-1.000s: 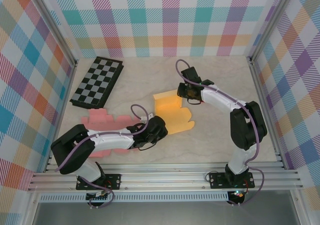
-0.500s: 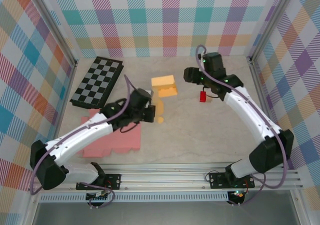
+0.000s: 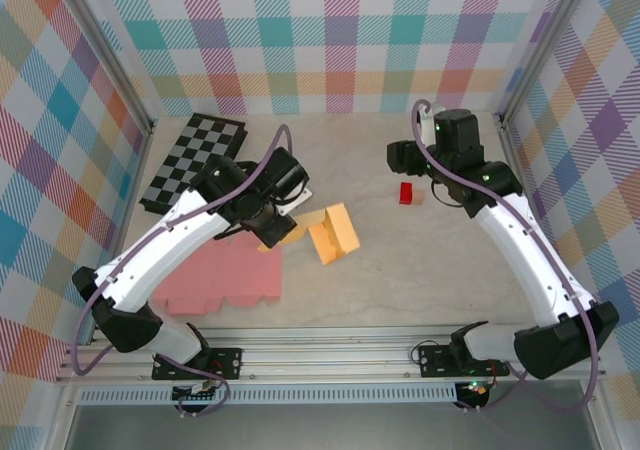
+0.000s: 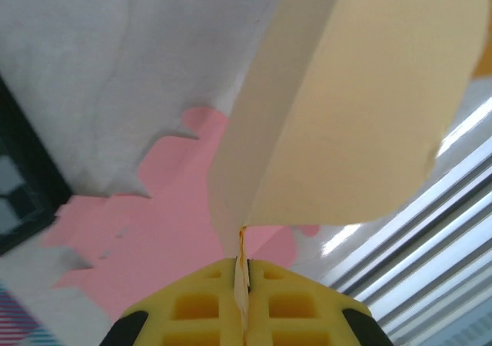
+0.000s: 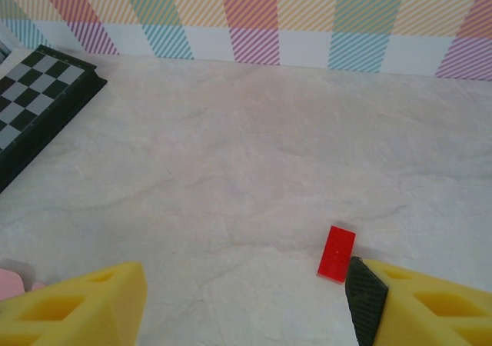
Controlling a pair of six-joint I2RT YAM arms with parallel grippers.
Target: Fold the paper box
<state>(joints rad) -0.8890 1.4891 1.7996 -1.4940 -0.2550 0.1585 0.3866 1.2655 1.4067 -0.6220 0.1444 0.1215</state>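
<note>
Top camera: you look steeply down from high behind the near edge of the table [image 3: 420, 270], with the whole workspace in frame. Right wrist: set low, facing the far wall [image 5: 307, 15]; it shares the chessboard [image 5: 38, 92] and red block [image 5: 337, 254] with top. Left wrist: very close on the paper box [image 4: 346, 108], with the pink sheet [image 4: 177, 231] behind; top shares both.

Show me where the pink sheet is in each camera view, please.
Top view: pink sheet, lower left of the picture.
Left wrist view: pink sheet, lower left, behind the orange box.
Right wrist view: pink sheet, a sliver at the bottom-left edge.
Shared landmark: chessboard, near the sheet in all three.
</note>
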